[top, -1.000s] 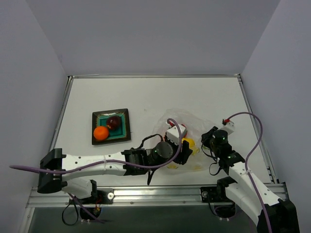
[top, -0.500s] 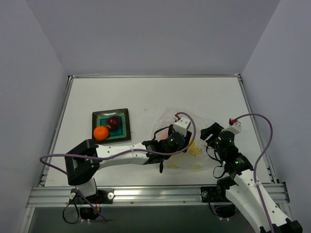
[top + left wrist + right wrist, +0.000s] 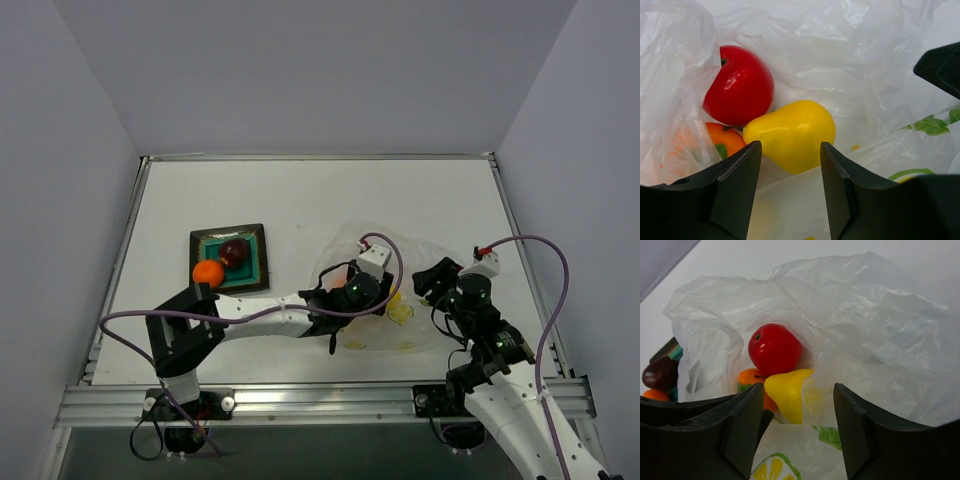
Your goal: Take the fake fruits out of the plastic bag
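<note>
At centre-right of the table (image 3: pixel 300 200), the plastic bag (image 3: pixel 415 255) is lying crumpled, holding a red apple (image 3: pixel 740 85), a yellow pear (image 3: pixel 792 132) and an orange fruit (image 3: pixel 726 142). The left arm is stretching low across, the left gripper (image 3: pixel 789 152) pointing into the bag's mouth, fingers apart above the pear. The right gripper (image 3: pixel 799 390) is facing the bag, fingers apart, possibly brushing plastic

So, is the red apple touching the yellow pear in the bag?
Touching. The left wrist view shows the yellow pear lying against the red apple, with no gap between them.
</note>
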`<action>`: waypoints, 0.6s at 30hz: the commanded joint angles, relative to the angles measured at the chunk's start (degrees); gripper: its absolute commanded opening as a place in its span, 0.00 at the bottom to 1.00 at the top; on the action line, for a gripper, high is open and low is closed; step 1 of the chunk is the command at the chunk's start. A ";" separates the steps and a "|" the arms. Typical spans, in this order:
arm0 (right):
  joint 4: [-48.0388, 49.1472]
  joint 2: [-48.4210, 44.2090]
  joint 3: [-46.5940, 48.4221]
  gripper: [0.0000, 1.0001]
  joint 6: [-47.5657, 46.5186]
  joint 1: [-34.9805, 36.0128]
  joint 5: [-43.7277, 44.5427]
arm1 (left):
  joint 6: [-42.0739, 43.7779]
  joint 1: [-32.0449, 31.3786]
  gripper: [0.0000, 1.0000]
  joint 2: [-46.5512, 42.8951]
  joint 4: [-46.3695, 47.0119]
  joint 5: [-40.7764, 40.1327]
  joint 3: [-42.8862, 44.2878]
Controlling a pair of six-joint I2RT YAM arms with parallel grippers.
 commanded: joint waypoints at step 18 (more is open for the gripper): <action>-0.45 0.14 -3.52 0.03 2.41 2.72 -9.00 | -3.06 3.82 0.52 -1.76 5.55 3.75 -3.69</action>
